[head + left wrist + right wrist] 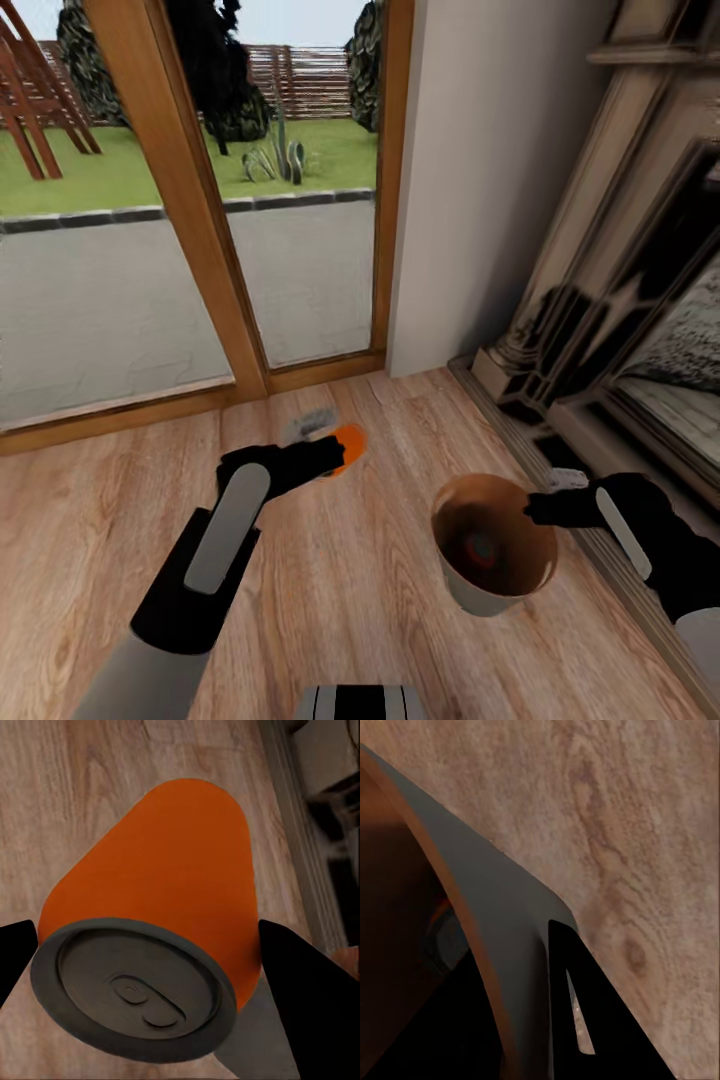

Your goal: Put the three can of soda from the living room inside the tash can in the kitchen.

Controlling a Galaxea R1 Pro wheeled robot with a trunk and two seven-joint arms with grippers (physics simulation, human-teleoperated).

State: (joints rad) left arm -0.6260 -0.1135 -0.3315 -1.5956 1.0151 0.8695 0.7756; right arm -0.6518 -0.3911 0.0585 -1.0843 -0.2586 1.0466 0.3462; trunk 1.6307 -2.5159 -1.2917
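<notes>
My left gripper (335, 450) is shut on an orange soda can (346, 446), held tilted above the wooden floor; in the left wrist view the can (157, 900) shows its grey top between the two black fingers (300, 990). To the right is the trash can (470, 585), round, with a glossy brown inside. My right gripper (535, 508) is shut on its rim (502, 922), one finger (585, 1020) outside the wall. A can (481, 548) lies at the bin's bottom, dimly seen. The orange can is left of the bin and apart from it.
A glass door with a wooden frame (215, 270) stands ahead, and a pale wall (480, 180) is right of it. An ornate fireplace surround (600, 330) and its low plinth (560, 450) run along the right. The robot's base (360, 700) shows at the lower edge.
</notes>
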